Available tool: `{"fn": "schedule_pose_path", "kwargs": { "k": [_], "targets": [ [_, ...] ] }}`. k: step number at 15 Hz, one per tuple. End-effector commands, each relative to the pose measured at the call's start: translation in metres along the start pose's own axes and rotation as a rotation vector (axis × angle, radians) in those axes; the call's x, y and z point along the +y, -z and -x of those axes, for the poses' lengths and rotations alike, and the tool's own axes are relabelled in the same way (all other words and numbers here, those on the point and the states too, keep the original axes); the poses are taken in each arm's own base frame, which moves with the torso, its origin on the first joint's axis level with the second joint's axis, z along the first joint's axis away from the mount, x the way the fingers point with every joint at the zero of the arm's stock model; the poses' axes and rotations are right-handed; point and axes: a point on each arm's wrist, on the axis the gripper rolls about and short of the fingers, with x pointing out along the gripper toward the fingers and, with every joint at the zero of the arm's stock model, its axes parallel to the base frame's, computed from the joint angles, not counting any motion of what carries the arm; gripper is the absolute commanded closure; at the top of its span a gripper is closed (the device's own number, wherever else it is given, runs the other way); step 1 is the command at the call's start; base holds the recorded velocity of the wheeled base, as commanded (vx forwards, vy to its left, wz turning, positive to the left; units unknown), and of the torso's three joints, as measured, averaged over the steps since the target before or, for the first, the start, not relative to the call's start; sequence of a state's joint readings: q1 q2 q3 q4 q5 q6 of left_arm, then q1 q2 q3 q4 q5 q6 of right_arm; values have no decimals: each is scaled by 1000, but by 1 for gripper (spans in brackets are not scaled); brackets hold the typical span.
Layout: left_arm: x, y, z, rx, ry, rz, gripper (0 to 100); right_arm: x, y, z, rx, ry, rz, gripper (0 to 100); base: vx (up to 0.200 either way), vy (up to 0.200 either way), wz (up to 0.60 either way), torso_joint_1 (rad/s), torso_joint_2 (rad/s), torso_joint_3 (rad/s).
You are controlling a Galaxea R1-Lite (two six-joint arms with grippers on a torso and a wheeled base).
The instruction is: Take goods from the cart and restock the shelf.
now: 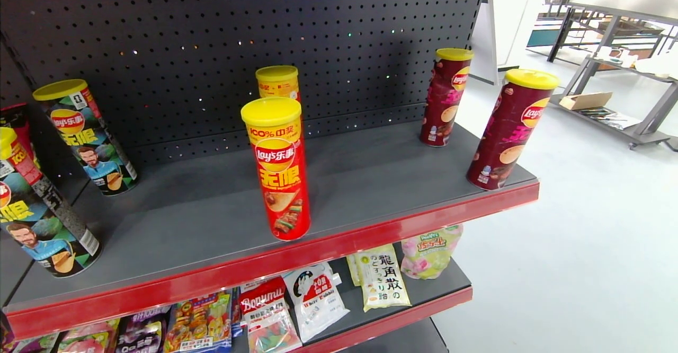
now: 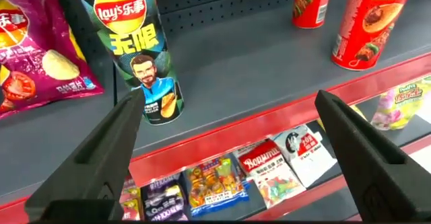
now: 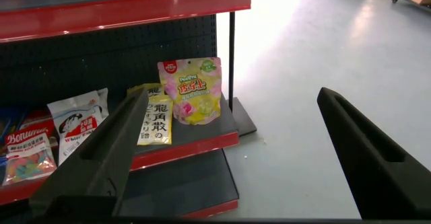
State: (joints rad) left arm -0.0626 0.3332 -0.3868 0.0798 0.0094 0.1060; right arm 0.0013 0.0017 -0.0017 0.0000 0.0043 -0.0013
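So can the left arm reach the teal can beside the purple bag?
Likely yes: the left gripper is open and faces the teal can, which stands upright near the front of the shelf with nothing in front, though off-centre.

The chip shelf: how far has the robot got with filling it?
Done, it seems: several cans stand upright on the shelf, like the red can in front and the maroon can at the right end. In hand: nothing; the left gripper and the right gripper are open and empty. Left: wide bare stretches between the cans, so probably more to stock.
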Motion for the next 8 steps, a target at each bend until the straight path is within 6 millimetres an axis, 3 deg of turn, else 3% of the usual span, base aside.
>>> {"fn": "schedule_pose_path", "kwargs": {
  "k": [1,5,7,8],
  "targets": [
    [0,2,3,-19,14,0,0,0,0,0,0,-2,3,0,0,0,0,0,0,0],
    [-3,26,16,-61,23,34,0,0,0,0,3,1,2,0,0,0,0,0,0,0],
    [-5,47,23,-92,15,34,0,0,0,0,0,4,0,0,0,0,600,2,2,-2],
    [-5,47,23,-93,11,35,0,0,0,0,0,4,0,0,0,0,600,2,2,-2]
  ]
}}
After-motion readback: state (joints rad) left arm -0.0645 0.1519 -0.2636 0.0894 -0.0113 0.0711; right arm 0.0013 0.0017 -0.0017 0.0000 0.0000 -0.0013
